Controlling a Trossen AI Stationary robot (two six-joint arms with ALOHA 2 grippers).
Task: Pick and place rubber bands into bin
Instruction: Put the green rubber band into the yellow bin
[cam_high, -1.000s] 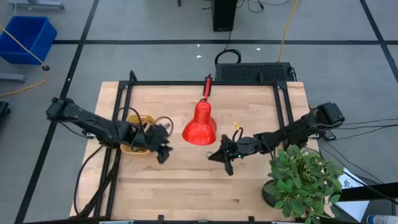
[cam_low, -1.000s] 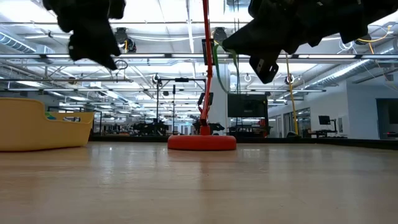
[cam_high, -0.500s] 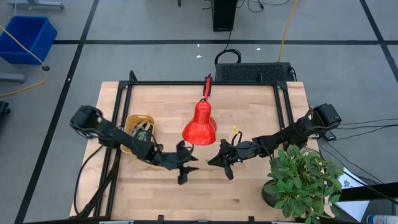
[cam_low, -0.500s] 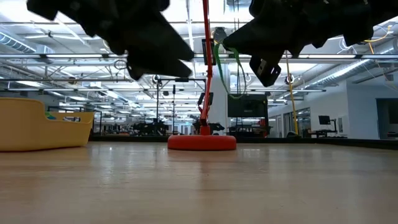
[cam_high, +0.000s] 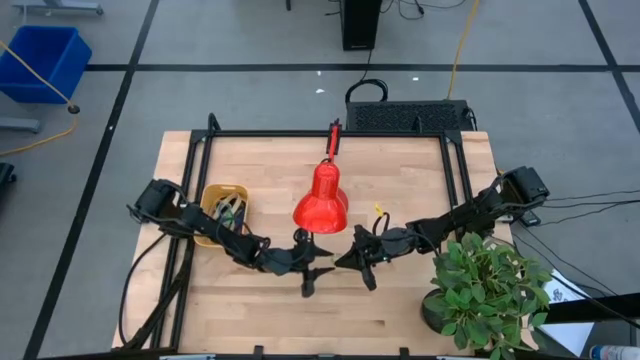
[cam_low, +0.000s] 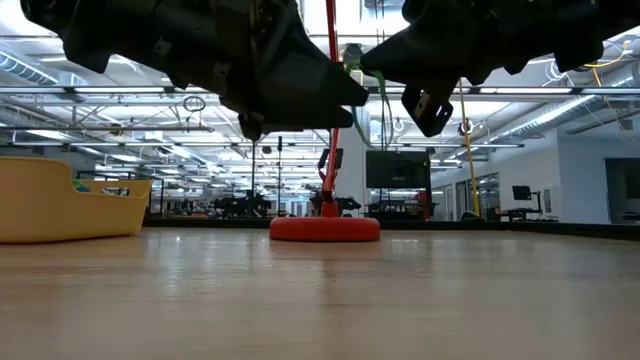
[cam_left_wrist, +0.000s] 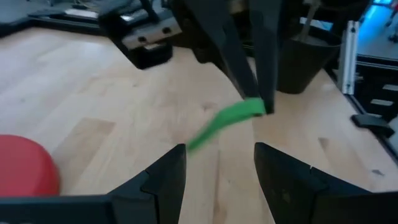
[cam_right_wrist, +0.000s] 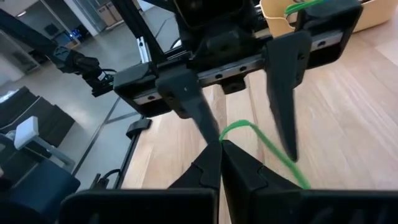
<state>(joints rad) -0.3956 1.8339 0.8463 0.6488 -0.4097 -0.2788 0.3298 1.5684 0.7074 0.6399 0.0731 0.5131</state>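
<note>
Green rubber band (cam_right_wrist: 264, 146) pinched in right gripper (cam_high: 358, 254) jaws; left gripper (cam_high: 310, 268) jaws apart, facing it.

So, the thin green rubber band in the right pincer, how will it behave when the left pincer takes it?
The thin green rubber band probably hangs floppy: it droops in a loose curve from the shut right pincer. It looks light, so the open left pincer may easily swing it.

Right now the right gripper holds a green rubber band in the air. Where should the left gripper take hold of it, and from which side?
Probably the free loop. The right gripper is shut on one end of the green rubber band, which hangs clear of the table. The left gripper is open and faces it, so it should come straight in from the bin side and close on the loop, away from the pinched end.
</note>
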